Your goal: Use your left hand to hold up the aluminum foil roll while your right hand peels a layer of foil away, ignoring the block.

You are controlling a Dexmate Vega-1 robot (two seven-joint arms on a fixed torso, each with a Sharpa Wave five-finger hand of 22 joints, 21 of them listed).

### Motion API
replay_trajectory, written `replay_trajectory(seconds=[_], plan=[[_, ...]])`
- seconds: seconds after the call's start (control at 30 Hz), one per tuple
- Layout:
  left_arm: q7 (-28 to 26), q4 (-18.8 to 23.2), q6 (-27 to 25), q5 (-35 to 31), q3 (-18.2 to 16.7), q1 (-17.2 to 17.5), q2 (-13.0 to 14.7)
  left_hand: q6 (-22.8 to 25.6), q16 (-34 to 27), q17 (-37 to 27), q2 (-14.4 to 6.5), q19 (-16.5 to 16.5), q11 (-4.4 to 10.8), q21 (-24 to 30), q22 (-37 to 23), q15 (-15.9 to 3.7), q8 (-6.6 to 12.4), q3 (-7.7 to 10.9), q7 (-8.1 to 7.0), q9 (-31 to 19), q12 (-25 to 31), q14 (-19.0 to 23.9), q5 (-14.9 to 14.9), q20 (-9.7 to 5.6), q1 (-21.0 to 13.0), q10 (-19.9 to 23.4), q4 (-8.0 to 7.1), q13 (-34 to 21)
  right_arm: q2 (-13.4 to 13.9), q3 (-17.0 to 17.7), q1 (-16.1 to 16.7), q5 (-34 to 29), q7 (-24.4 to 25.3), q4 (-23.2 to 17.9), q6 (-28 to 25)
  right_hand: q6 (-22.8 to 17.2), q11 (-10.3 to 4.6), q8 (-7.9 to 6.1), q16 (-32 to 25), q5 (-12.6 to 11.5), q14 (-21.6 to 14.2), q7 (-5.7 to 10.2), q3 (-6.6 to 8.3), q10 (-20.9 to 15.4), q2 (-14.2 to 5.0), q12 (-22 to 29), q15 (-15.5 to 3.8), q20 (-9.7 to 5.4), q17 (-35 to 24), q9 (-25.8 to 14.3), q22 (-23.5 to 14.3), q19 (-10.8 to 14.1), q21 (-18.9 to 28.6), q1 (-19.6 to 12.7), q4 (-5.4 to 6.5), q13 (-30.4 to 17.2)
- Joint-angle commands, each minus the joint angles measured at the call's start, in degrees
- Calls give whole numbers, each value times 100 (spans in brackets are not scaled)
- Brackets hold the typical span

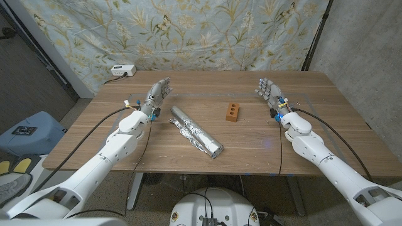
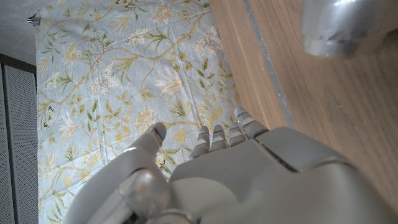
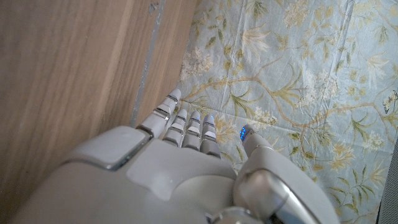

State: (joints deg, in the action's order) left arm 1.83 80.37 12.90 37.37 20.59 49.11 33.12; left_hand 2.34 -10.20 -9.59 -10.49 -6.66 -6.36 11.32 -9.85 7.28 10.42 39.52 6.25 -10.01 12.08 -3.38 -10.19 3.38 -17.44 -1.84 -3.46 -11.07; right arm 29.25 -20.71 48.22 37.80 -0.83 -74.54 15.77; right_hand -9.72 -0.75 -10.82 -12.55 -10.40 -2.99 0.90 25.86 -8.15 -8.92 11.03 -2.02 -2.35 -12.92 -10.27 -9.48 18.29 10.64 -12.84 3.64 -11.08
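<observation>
— How many things were on the table [image 1: 326,125]?

— One foil roll [image 1: 196,131], one block and one white power strip, well apart.

— Where was the roll?

— It lay slantwise near the middle, just beside the left hand [image 1: 158,95], untouched, and well apart from the right hand [image 1: 269,91].

— And the hands?

— Both held nothing, fingers extended and slightly apart.

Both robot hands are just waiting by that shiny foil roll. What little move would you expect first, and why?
Probably the left robot hand reaches across to the crinkled silver aluminium foil roll, which lies untouched on the wooden table beside it. It holds nothing, and the roll must be lifted before the open right robot hand can peel.
</observation>
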Motion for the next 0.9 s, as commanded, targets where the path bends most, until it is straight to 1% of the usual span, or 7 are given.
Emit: replay_trajectory(seconds=[0.03,0.17,0.2,0.27,0.57,0.67,0.9], plan=[[18,514,-201,-15,-129,215,416,-20,-12,-15,-19,-15,-62,8,-16,69,12,55,37,-23,16,-2,-67,28,-143,23,102,-6,-44,-43,-33,-41,20,19,2,-43,14,-19,-29,-32,-31,-5,20,-32,-114,31,-178,-403,-26,-32,-14,33,26,-61,0,-9],[118,450,-31,-59,-151,310,481,-32,-7,-10,-27,-16,-66,0,-8,74,17,162,46,-21,14,6,-167,41,-295,32,275,-2,-71,-65,-66,-67,28,41,11,-43,12,-19,-30,-31,-29,-3,20,-35,-115,32,-182,-402,-26,-32,-14,33,26,-62,0,-9],[138,462,-31,-71,-156,314,513,-36,-4,-7,-22,-18,-78,-6,-3,85,25,288,50,-21,12,14,-298,45,-489,47,500,0,-79,-70,-72,-71,33,46,12,-43,11,-19,-30,-31,-27,-7,20,-32,-115,30,-184,-402,-26,-32,-14,32,26,-62,0,-9],[210,461,-12,-66,-166,311,557,19,-2,-6,6,-55,11,-1,-2,11,46,414,-15,-18,14,26,-481,-28,-730,77,782,2,-97,-79,-84,-77,38,58,15,-45,11,-19,-30,-31,-28,-6,19,-34,-115,31,-183,-402,-27,-32,-14,32,26,-62,0,-9],[434,522,-38,-235,-159,216,843,157,-19,-8,65,-112,117,0,0,-68,73,573,-85,-16,34,122,-932,-114,-1188,176,1258,0,-174,-117,-125,-125,77,116,66,-42,4,-17,-33,-30,-30,-3,19,-29,-116,29,-184,-404,-27,-32,-14,31,25,-66,-2,-9],[527,493,-24,-331,-129,131,919,241,-46,-11,111,-195,147,23,-3,-103,87,591,-106,-19,72,244,-1086,-100,-1347,294,1355,-7,-193,-121,-128,-140,102,116,84,-36,8,-15,-33,-30,-30,-1,19,-30,-113,30,-180,-402,-26,-32,-14,28,24,-69,-5,-9],[981,406,-107,-523,37,-195,1122,309,-21,-21,162,-178,124,5,-12,-46,76,578,-152,-28,55,274,-1282,-26,-1575,289,1393,-23,-240,-132,-112,-179,208,86,103,-28,13,-12,-33,-30,-26,3,18,-22,-113,27,-176,-405,-27,-32,-14,28,24,-72,-7,-9]])
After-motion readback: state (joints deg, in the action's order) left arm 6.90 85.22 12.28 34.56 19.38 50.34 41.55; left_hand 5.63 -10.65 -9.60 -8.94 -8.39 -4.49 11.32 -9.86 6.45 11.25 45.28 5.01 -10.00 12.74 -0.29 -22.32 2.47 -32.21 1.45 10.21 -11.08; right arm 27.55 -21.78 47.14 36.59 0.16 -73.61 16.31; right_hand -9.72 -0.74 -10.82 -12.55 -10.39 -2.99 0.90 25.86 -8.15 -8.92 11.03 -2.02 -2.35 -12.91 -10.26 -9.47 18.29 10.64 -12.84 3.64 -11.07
